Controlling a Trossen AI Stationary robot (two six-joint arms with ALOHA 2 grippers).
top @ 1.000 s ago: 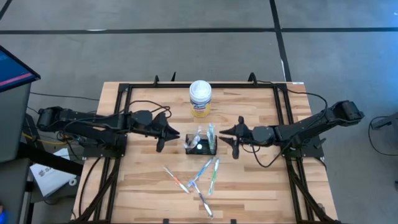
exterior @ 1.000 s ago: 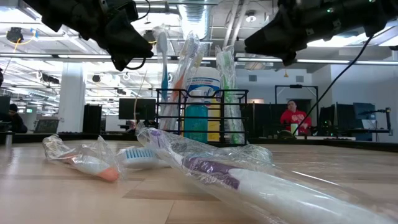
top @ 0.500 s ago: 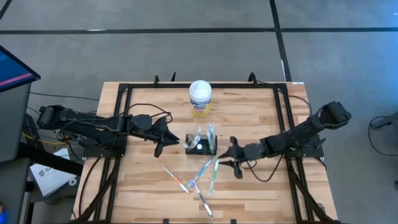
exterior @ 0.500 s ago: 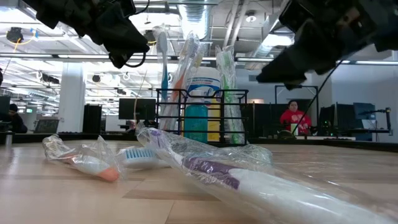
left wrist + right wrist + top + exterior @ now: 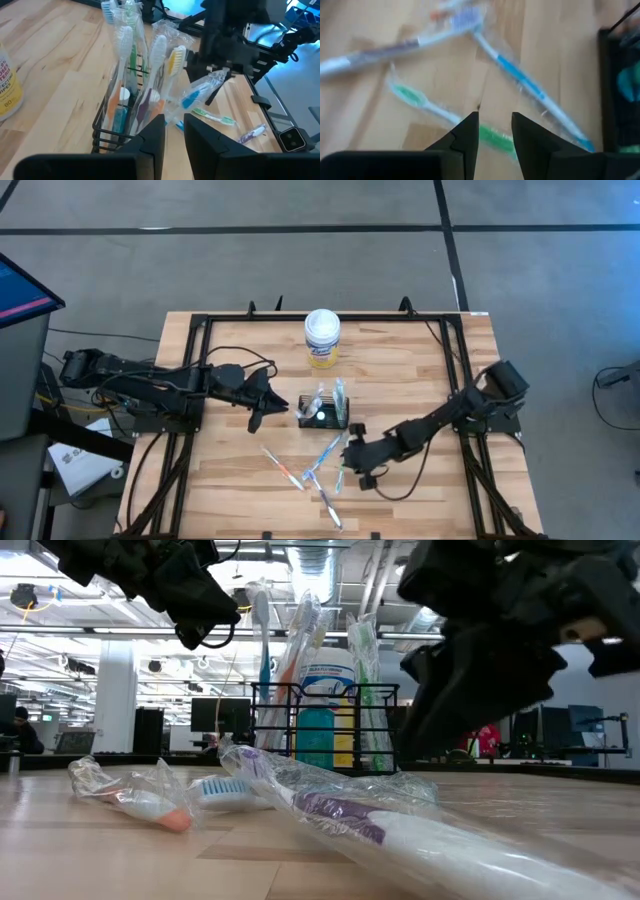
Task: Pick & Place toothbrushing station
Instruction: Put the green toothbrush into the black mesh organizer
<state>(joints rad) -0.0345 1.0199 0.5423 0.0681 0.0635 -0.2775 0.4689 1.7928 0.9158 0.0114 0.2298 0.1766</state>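
From above: my right gripper (image 5: pixel 352 457) hangs low at center-right of the frame, fingers parted and empty, over wrapped toothbrushes (image 5: pixel 322 463) scattered on the desk (image 5: pixel 420 360). The holder (image 5: pixel 324 412) sits mid-frame, already stocked, below the white canister (image 5: pixel 322 338). My left gripper (image 5: pixel 262 395) waits just left of the holder, fingers slightly apart, holding nothing.

At desk level: the holder (image 5: pixel 322 728) stands upright at center, brushes rising from it; a wrapped brush with purple print (image 5: pixel 380 825) fills the foreground.

Left wrist: the holder (image 5: pixel 122 117) lies just beyond my fingers, its brushes leaning loosely in their wrappers.

Right wrist: the green toothbrush (image 5: pixel 445 117) runs between my open fingers, the blue one (image 5: pixel 530 95) beside it. To do this well, I judge I should straddle the green handle squarely and pinch the stiff shaft, not loose plastic, which may slip.
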